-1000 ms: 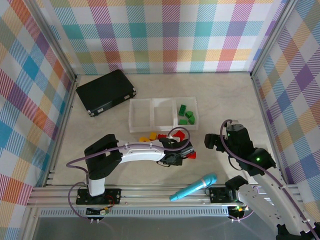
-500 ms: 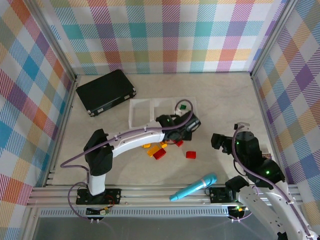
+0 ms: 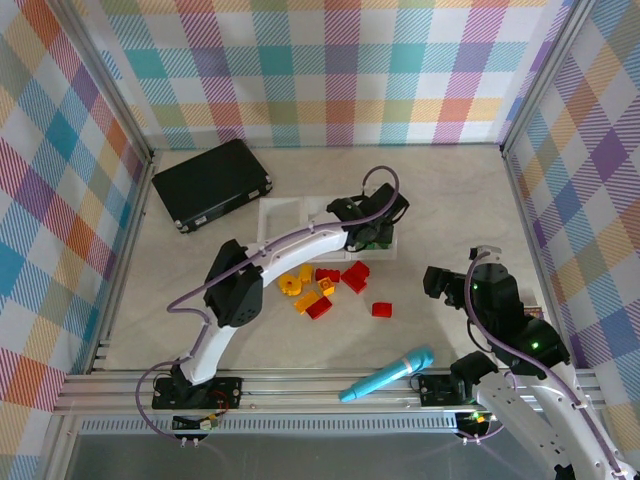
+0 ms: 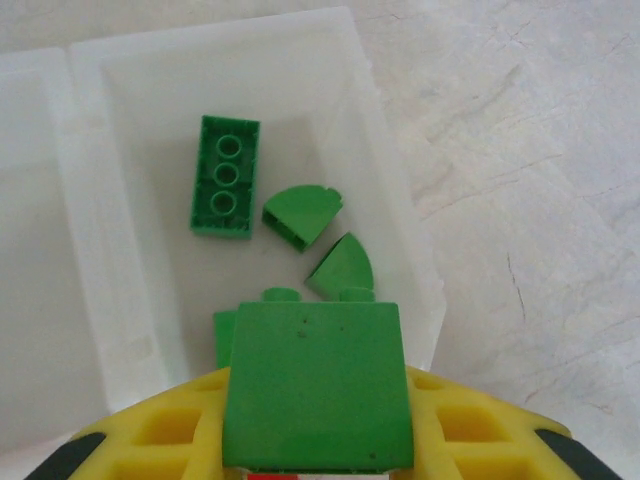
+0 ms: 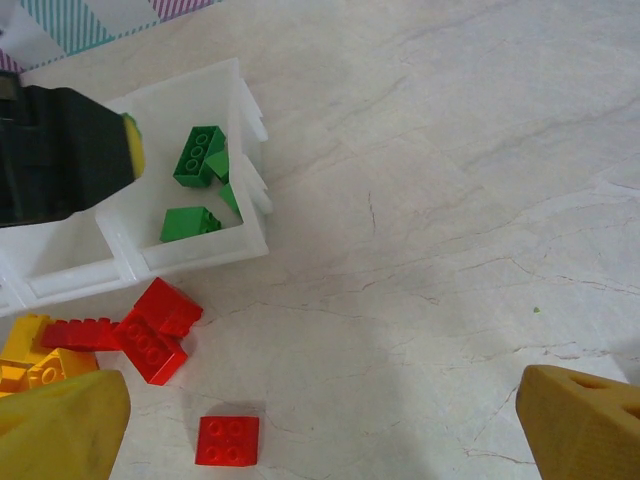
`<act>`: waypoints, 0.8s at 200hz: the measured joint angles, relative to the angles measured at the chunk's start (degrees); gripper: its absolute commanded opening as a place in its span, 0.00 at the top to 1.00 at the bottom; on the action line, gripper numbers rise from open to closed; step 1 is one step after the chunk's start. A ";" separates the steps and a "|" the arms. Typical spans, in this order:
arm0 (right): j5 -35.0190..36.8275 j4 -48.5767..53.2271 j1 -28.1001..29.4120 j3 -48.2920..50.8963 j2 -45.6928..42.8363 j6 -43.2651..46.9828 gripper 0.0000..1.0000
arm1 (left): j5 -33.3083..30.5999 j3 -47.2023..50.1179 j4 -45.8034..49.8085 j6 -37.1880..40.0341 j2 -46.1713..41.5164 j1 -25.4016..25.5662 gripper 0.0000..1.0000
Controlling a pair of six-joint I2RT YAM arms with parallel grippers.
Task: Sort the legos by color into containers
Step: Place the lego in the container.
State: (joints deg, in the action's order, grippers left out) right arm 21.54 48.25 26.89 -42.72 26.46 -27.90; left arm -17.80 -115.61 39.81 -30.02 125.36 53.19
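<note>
My left gripper hangs over the right-hand container, shut on a green lego held between its yellow fingers. Below it in that tray lie four green legos: a flat one, two rounded ones and a block partly hidden under the held one. The left container looks bare. Red legos and yellow-orange legos lie loose in front of the containers, with one red lego apart to the right. My right gripper is open above bare table, right of that red lego.
A black flat case lies at the back left. A teal microphone toy rests by the near rail between the arm bases. Checked walls close in three sides.
My left gripper has carried the green lego from the loose pile back and to the right, over the right-hand container. The right arm drew back a little, then stayed still.
</note>
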 measured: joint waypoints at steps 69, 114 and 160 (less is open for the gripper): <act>-0.02 0.00 0.00 0.04 0.00 0.00 0.01 | 1.49 -7.34 -1.64 0.94 9.40 -3.58 0.62; -0.02 0.02 0.00 0.09 0.00 0.00 0.01 | 2.32 -8.00 -2.64 1.18 10.69 -4.59 0.40; 0.00 0.04 0.00 0.35 0.11 -0.02 0.01 | 3.41 -8.41 -3.30 1.81 10.67 -4.59 0.28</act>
State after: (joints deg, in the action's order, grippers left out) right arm 21.54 48.29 26.89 -42.37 26.57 -27.92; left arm -14.39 -124.03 36.51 -28.21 136.03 48.60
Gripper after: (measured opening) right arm 0.990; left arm 0.706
